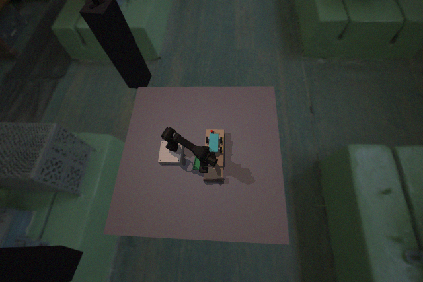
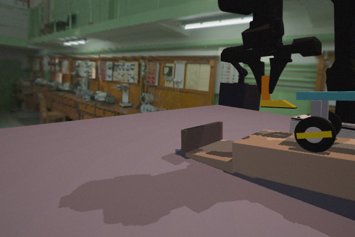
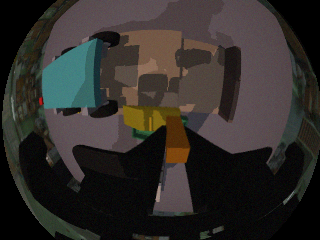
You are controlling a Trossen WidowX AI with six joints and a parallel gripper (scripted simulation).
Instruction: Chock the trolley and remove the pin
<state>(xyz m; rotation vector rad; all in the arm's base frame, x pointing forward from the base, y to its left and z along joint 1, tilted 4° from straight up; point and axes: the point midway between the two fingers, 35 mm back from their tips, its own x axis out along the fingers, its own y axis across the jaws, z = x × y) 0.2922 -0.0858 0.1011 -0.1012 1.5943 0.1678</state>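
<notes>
My gripper is shut on the orange handle of the yellow chock. The chock hangs in the air above the ramp's level, near the ramp's tray-side edge. The turquoise trolley stands on the wooden ramp, uphill of the chock. The red-headed stop pin is at the trolley's uphill end. The green tray lies beside the ramp, partly hidden by the arm and the chock.
A brown end board stands across the ramp's low end. The white base plate of the arm is on the tray's side of the ramp. The trolley's near downhill wheel rests on the ramp.
</notes>
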